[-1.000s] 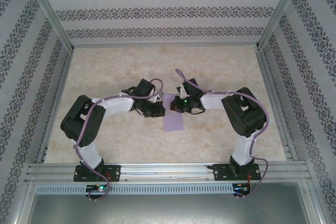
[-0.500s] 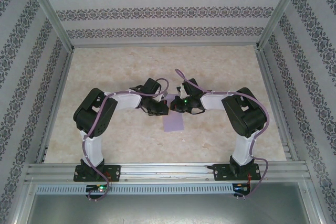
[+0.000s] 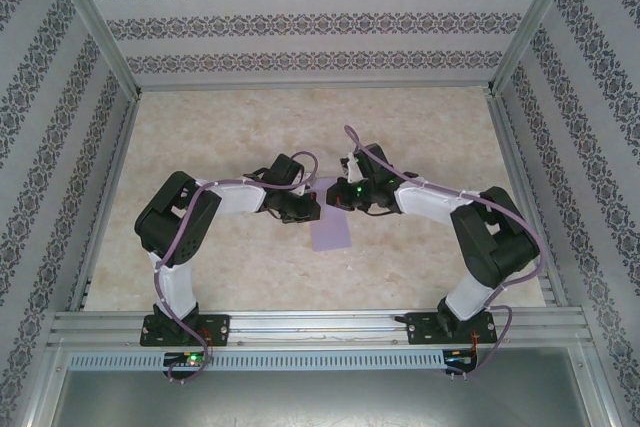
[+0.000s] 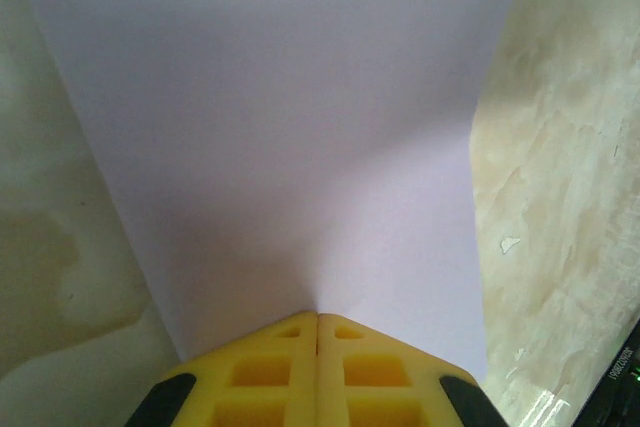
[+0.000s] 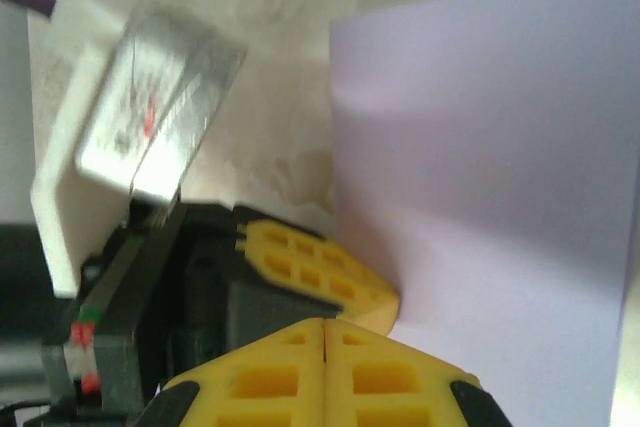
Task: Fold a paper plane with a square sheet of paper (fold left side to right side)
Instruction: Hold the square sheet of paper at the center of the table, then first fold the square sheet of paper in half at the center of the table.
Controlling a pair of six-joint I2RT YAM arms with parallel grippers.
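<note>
The lilac square sheet of paper [image 3: 332,235] lies flat on the marbled table between the two arms and shows as a narrow rectangle, not as a pointed paper plane. My left gripper [image 3: 310,210] is shut, its yellow fingertips [image 4: 318,319] pressed together with their tips resting on the sheet [image 4: 300,127]. My right gripper [image 3: 336,197] is also shut, its tips [image 5: 323,325] raised above the sheet's upper part. The left gripper's yellow fingers [image 5: 320,267] touch the paper just ahead of it. Nothing is visibly pinched between either pair of jaws.
Bare marbled tabletop [image 3: 300,127] surrounds the paper. Aluminium frame posts and patterned walls [image 3: 300,22] enclose the table on three sides. A metal rail [image 3: 320,325] runs along the near edge by the arm bases. The left wrist's camera housing [image 5: 140,117] looms close to the right gripper.
The left arm swung in toward the paper and its gripper finished shutting. The right arm's elbow swung out to the right while its gripper rose above the sheet's top.
</note>
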